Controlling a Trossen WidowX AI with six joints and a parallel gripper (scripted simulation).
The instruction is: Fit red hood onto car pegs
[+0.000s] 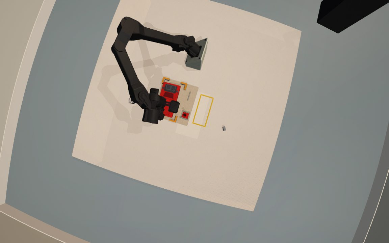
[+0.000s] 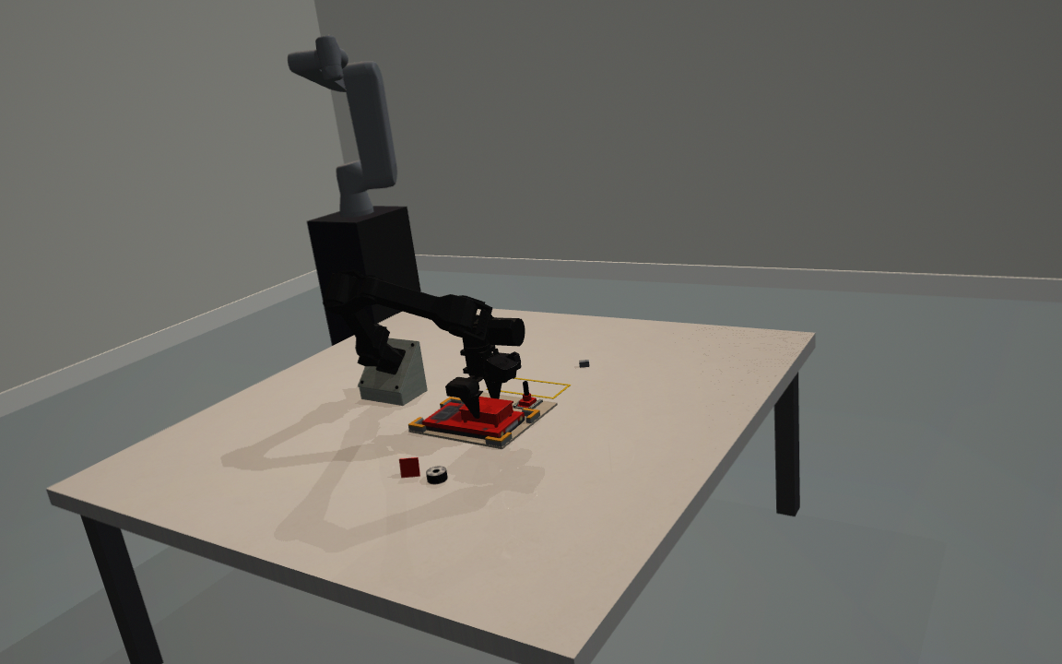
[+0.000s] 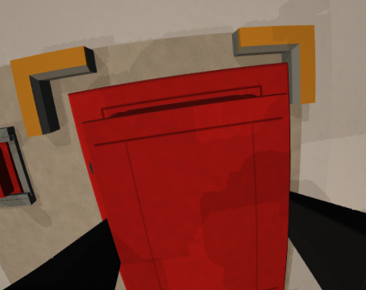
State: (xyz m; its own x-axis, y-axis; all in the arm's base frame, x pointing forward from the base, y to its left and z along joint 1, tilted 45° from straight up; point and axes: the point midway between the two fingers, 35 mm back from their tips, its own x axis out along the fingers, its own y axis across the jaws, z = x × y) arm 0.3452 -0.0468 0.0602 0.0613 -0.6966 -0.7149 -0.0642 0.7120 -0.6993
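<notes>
The red hood (image 2: 498, 409) (image 3: 191, 173) is low over the red chassis (image 2: 445, 420) (image 3: 272, 76) (image 1: 176, 96), in line with it. My gripper (image 2: 485, 403) (image 3: 198, 212) is shut on the hood, one finger against each long side. In the wrist view the hood's front edge runs nearly parallel to the chassis front edge. The pegs and engine block are hidden under the hood. A thin gap or full contact with the deck cannot be told. The chassis sits between the orange corner brackets (image 3: 50, 60) (image 2: 498, 440) of the jig board (image 1: 183, 102) (image 3: 58, 173).
A small red part with a dark post (image 1: 185, 114) (image 2: 526, 399) stands in a grey holder beside the chassis. A yellow outline (image 1: 197, 109) and a small grey block (image 1: 224, 128) (image 2: 584, 363) lie beyond. A wheel (image 2: 436, 474) and a dark red square (image 2: 409, 467) are on the other side.
</notes>
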